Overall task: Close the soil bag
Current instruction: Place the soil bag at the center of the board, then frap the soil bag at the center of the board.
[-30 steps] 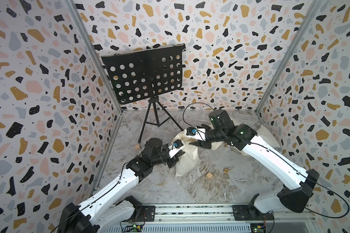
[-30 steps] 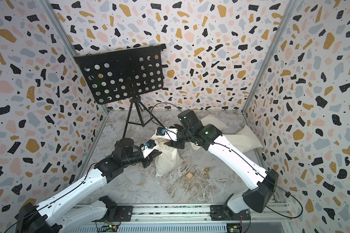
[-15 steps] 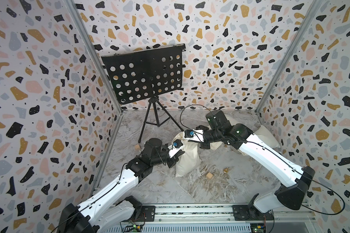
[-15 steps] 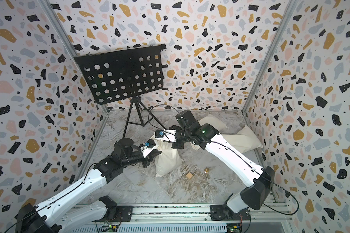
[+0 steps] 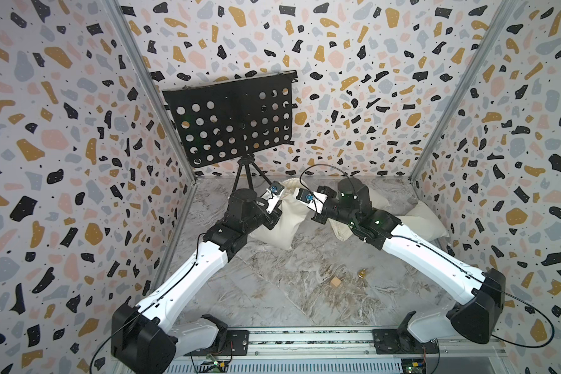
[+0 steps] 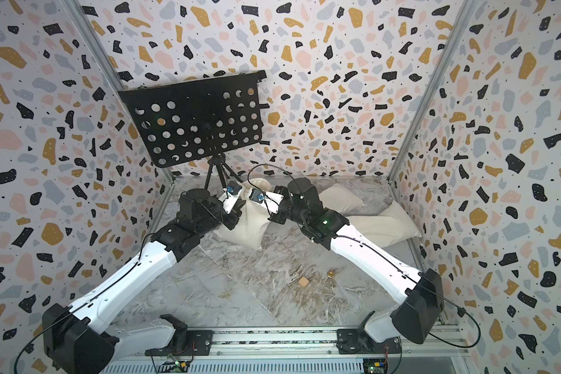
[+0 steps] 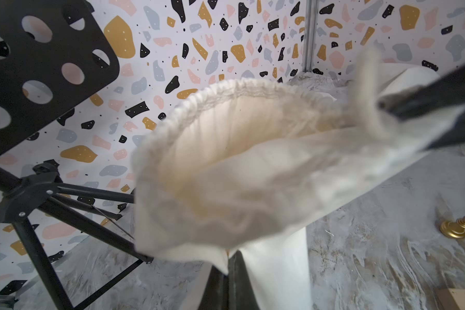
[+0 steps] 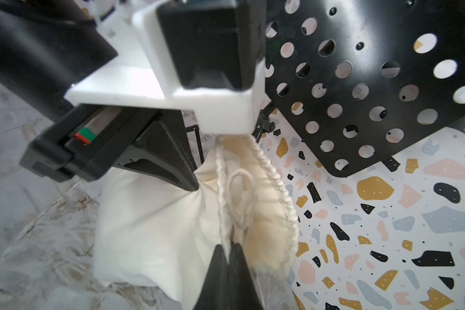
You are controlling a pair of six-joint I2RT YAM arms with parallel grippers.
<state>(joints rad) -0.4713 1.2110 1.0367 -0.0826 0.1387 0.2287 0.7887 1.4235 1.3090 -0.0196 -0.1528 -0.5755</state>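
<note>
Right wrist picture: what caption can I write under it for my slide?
The right gripper pinches the drawstring while the left gripper grips the soil bag.

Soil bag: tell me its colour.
The soil bag is plain cream cloth, clearest in the right wrist view.

Three walls [image 5: 353, 81] closed the space in, all covered in a pale terrazzo print of black, ochre, pink and grey-blue chips. Bare aluminium posts [image 5: 154, 97] ran up the two back corners. The surface [image 5: 272, 291] below was grey marbling with whitish streaks. A black perforated music stand [image 5: 240, 107] stood at the back on a slim tripod [image 5: 247, 168], its desk tilted. The light was soft and even, the shadows faint
</note>
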